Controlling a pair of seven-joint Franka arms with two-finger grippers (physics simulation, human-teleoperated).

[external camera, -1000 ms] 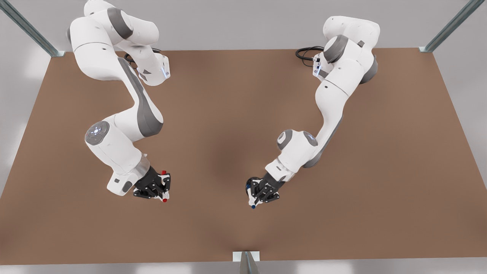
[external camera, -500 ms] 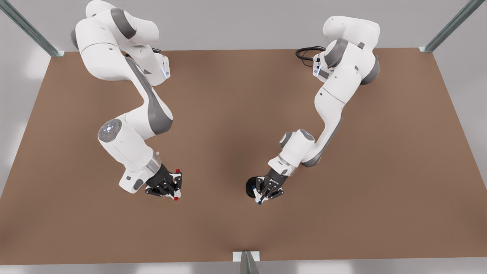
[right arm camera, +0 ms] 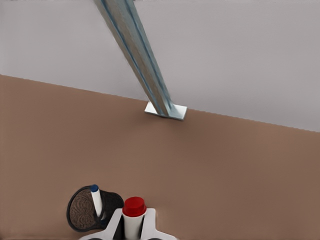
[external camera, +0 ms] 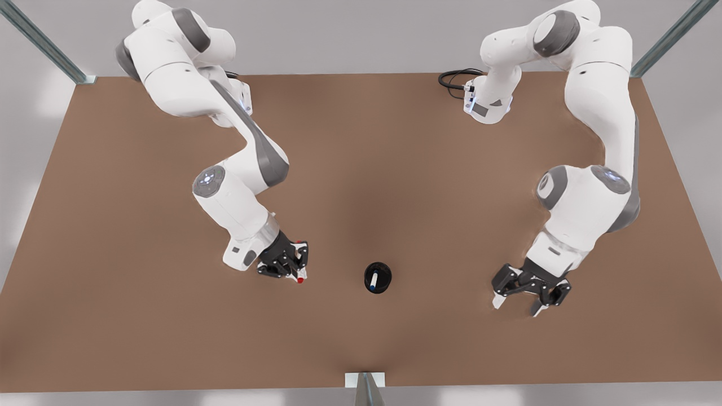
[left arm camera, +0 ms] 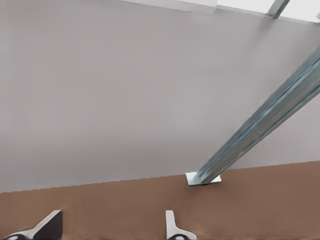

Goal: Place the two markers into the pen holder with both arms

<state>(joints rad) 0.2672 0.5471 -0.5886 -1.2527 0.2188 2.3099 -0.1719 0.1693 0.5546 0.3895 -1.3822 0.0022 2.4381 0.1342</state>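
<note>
The black pen holder (external camera: 387,271) stands upright on the brown table near the front middle. The blue marker (external camera: 373,280) stands inside it, also in the right wrist view as the blue marker (right arm camera: 96,200) leaning in the pen holder (right arm camera: 80,216). My right gripper (external camera: 292,269), at the front view's left of the holder, is shut on the red marker (external camera: 299,278), whose red cap (right arm camera: 134,206) sticks up between the fingers. My left gripper (external camera: 515,307) hangs open and empty far to the front view's right, its fingers (left arm camera: 49,224) spread wide.
A metal post and its bracket (external camera: 365,380) sit at the table's front edge, the same kind of post (right arm camera: 137,55) crossing the right wrist view and a post (left arm camera: 250,135) in the left wrist view. A black cable (external camera: 454,78) coils at the back.
The left gripper let go of the blue marker into the holder, opened and swung far to the front view's right. The right gripper carried the red marker closer to the holder.
</note>
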